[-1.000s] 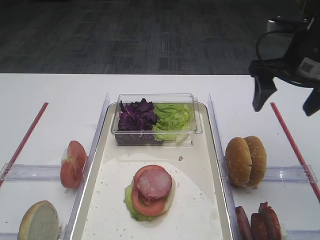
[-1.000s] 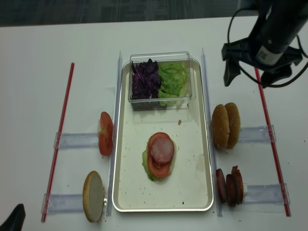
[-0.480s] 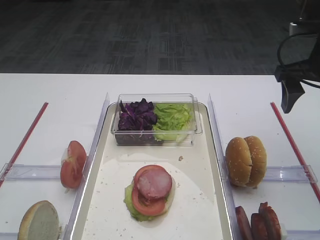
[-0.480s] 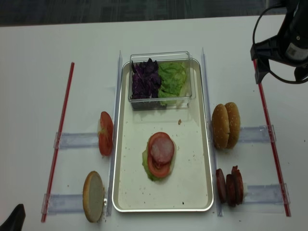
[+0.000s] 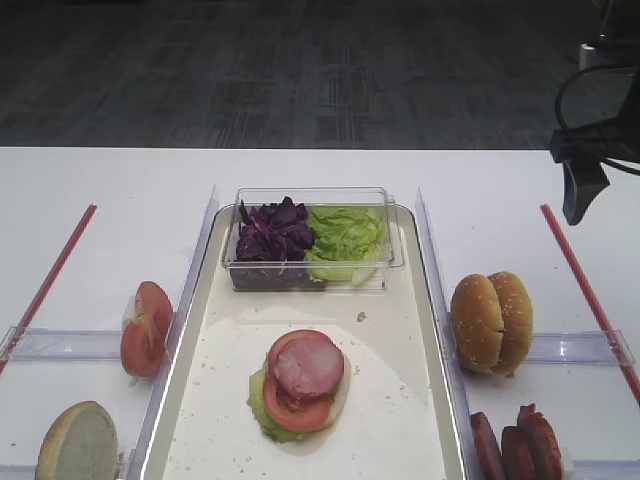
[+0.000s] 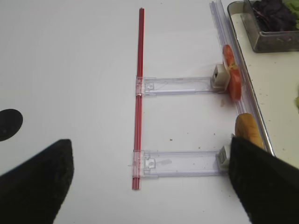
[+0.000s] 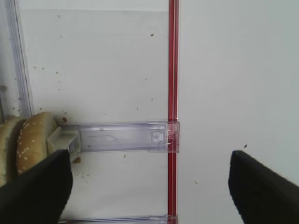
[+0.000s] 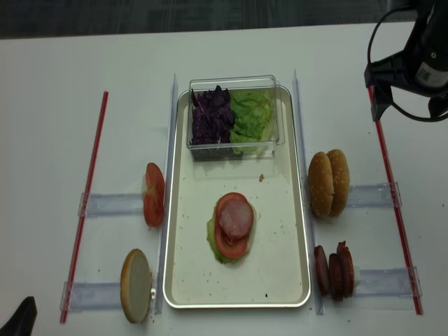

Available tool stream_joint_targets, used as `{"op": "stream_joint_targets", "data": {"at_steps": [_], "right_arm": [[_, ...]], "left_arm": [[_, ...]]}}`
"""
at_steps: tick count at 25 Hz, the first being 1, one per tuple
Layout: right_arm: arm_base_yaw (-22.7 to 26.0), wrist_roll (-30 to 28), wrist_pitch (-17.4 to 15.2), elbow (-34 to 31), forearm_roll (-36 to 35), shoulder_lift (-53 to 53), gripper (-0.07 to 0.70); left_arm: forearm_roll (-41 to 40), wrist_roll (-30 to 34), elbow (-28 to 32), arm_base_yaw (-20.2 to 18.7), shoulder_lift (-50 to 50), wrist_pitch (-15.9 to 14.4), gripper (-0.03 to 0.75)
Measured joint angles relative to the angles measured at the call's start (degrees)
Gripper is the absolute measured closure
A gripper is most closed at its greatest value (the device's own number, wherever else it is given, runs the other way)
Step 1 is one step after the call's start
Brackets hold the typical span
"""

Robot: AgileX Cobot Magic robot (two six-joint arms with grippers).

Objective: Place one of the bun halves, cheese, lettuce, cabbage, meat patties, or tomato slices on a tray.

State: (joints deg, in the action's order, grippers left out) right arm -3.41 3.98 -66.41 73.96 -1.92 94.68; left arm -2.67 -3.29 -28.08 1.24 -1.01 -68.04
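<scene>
We see the long rectangular off-white tray (image 8: 280,231) with its raised silvery rim lying in the middle of the white table (image 8: 56,84). At its far end sits a small clear plastic tub (image 8: 234,143), holding dark purple shredded cabbage (image 8: 210,117) on the left and pale green crinkled lettuce (image 8: 252,115) on the right. Nearer to us on the tray is a small stack: a pinkish round meat patty (image 8: 236,217) on top of a bright red tomato slice (image 8: 225,243), with green leaf showing beneath.

Left of the tray, more red tomato slices (image 8: 153,194) stand on edge against a clear plastic holder (image 8: 112,204), and a golden-brown bun half (image 8: 136,285) with a pale cut face stands at the near left holder. Right of the tray, two sesame-seeded bun halves (image 8: 330,183) stand side by side, and nearer to us a row of dark-rimmed meat patties (image 8: 334,270) stands on edge. Thin red strips (image 8: 89,189) run along both sides of the table.

Our right gripper (image 7: 149,186) hangs over the right red strip, well apart from the food, with its dark fingers (image 7: 37,191) spread wide and nothing between them. Our left gripper (image 6: 154,186) hovers over the left side of the table, near the left red strip; its fingers (image 6: 35,182) are also spread wide and empty
</scene>
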Motion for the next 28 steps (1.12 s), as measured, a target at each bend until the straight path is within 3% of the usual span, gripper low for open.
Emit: {"op": "stream_joint_targets", "data": {"at_steps": [7, 11, 28], "right_arm": [[0.0, 0.38, -0.36, -0.72, 0.2, 0.0, -0.056], [0.0, 0.61, 0.59, -4.45, 0.1, -2.51, -0.055], [0.0, 1.99, 3.05, -26.62, 0.1, -33.65, -0.055]], "left_arm": [[0.0, 0.0, 0.0, 0.0, 0.0, 0.0, 0.097], [0.0, 0.0, 0.0, 0.0, 0.0, 0.0, 0.097], [0.0, 0.0, 0.0, 0.0, 0.0, 0.0, 0.097]]}}
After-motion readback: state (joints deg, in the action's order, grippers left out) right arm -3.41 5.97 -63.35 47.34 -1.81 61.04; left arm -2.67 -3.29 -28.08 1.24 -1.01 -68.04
